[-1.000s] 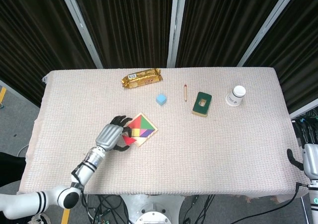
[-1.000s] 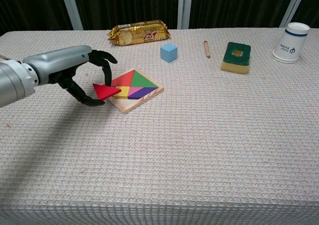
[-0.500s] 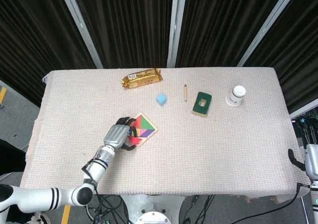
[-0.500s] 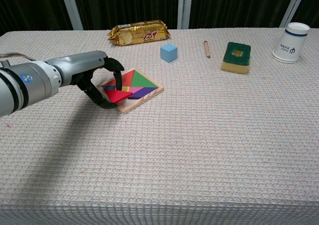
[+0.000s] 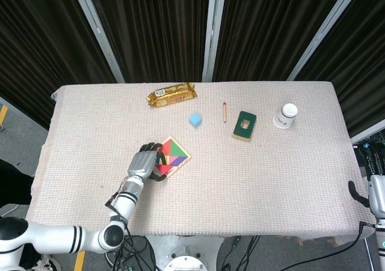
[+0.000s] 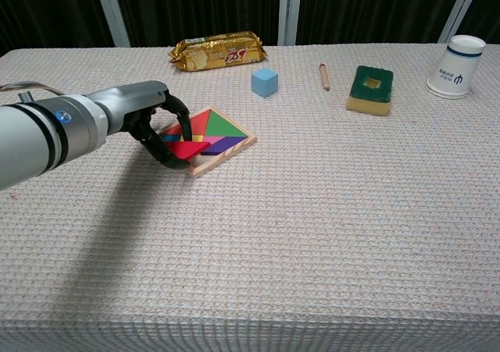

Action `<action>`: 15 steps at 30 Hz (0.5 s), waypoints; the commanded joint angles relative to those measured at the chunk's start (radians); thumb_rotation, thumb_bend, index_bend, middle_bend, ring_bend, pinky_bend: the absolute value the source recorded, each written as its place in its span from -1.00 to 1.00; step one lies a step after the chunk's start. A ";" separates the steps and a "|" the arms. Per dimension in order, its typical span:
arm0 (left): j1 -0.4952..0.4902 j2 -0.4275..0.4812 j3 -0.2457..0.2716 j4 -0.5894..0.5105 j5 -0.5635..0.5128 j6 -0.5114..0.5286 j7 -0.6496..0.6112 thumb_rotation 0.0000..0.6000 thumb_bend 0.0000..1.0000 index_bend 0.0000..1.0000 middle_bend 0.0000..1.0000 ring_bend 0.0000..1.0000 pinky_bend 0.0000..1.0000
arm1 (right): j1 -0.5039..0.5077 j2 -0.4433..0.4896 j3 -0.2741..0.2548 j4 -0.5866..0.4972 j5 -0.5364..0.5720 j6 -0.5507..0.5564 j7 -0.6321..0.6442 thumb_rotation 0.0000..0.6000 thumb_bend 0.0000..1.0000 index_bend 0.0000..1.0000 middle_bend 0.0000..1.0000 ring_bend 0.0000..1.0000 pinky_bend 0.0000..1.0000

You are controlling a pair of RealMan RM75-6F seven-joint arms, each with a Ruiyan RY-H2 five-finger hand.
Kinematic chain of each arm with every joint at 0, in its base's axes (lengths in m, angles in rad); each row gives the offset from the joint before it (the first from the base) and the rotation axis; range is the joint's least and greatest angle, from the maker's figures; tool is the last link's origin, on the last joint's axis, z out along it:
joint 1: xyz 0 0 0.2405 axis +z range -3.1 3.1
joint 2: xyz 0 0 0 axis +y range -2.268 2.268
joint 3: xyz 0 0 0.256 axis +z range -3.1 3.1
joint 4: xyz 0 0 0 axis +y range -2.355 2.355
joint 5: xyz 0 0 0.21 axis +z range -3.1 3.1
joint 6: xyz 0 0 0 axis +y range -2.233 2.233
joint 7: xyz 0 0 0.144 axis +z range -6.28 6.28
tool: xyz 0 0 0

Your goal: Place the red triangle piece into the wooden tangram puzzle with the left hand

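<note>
Setting: dark curtains with pale metal posts are hanging behind a bench (image 5: 271, 181) covered in a beige woven cloth.
Task thing: the red triangle piece (image 6: 186, 149) is lying over the near-left corner of the wooden tangram puzzle (image 6: 209, 140), its tip pointing right; whether it is sitting flat in its slot or riding on the frame cannot be told.
Left hand: the left hand (image 6: 150, 121) is reaching in from the left, its dark fingers (image 6: 166, 159) curling around the red piece from behind and below, so it is holding the piece at the puzzle's edge.
Right hand: a silver hand body with a dark curved finger is showing at the right border of the head view (image 5: 358, 194), well apart from the work; whether its fingers are wide or narrow cannot be told.
Step in hand: judging from this, the piece is being seated. Doing it well is calling for lining the long side up with the coloured neighbours, lowering it level, and loosening the hold only once it is resting inside the frame.
Risk: a tilted piece is likely to catch on the wooden rim or nudge the light tray along the cloth.
Edges: the puzzle is sitting well in from every bench edge.
Open room: bare cloth is lying to the left and near side, giving room for drawing back; the blue cube (image 6: 265, 81) and snack packet (image 6: 218, 50) are standing apart behind.
</note>
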 commanded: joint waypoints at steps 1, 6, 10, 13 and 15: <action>-0.020 -0.019 -0.011 0.007 -0.039 0.019 0.024 1.00 -0.55 0.05 -0.78 -1.00 -0.97 | 0.000 -0.001 -0.001 0.002 0.000 -0.002 0.001 1.00 -0.39 -1.00 -1.00 -1.00 -1.00; -0.042 -0.040 -0.018 0.023 -0.060 0.038 0.042 1.00 -0.55 0.05 -0.78 -1.00 -0.97 | -0.004 0.000 -0.002 0.008 0.001 0.001 0.010 1.00 -0.39 -1.00 -1.00 -1.00 -1.00; -0.056 -0.056 -0.024 0.038 -0.081 0.040 0.049 1.00 -0.54 0.05 -0.78 -1.00 -0.97 | -0.008 0.004 0.000 0.013 0.003 0.004 0.021 1.00 -0.39 -1.00 -1.00 -1.00 -1.00; -0.065 -0.066 -0.028 0.044 -0.100 0.048 0.060 1.00 -0.54 0.05 -0.78 -1.00 -0.97 | -0.010 0.005 -0.001 0.018 0.004 0.005 0.029 1.00 -0.39 -1.00 -1.00 -1.00 -1.00; -0.071 -0.071 -0.033 0.046 -0.115 0.053 0.067 1.00 -0.55 0.05 -0.78 -1.00 -0.97 | -0.011 0.005 -0.001 0.021 0.005 0.004 0.034 1.00 -0.39 -1.00 -1.00 -1.00 -1.00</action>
